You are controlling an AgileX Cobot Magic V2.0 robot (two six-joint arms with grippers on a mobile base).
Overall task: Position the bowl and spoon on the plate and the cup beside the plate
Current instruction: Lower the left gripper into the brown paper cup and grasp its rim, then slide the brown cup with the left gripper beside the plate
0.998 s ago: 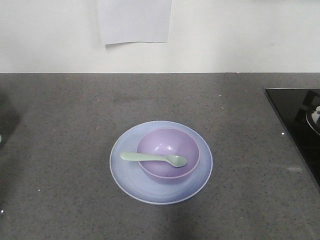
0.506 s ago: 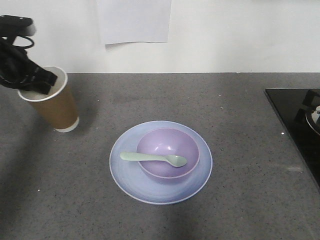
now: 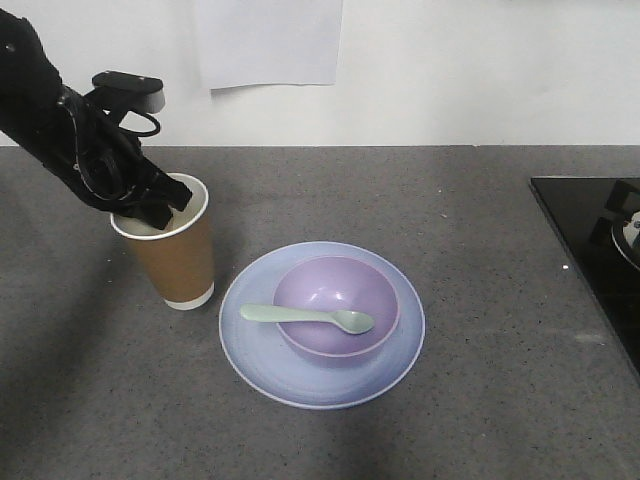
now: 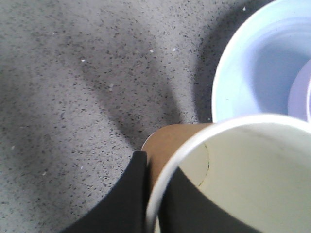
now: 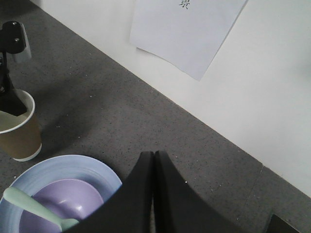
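The pale blue plate (image 3: 252,352) lies at the middle of the grey counter with the lilac bowl (image 3: 335,292) on it. The mint spoon (image 3: 305,316) rests across the bowl, its handle pointing left. The brown paper cup (image 3: 182,258) stands upright just left of the plate, its base at or barely above the counter. My left gripper (image 3: 150,206) is shut on the cup's (image 4: 243,174) rim, one finger (image 4: 129,199) outside and one inside. The plate's (image 4: 233,73) edge lies right beside it. My right gripper (image 5: 153,155) is shut and empty, held high, out of the front view.
A black cooktop (image 3: 590,240) takes up the counter's right edge. A white wall runs along the back with a paper sheet (image 3: 268,40) taped to it. The left arm reaches in from the upper left.
The left arm came in from the left with the cup and carried it right and nearer, up to the plate's left edge. Plate, bowl and spoon have not moved.
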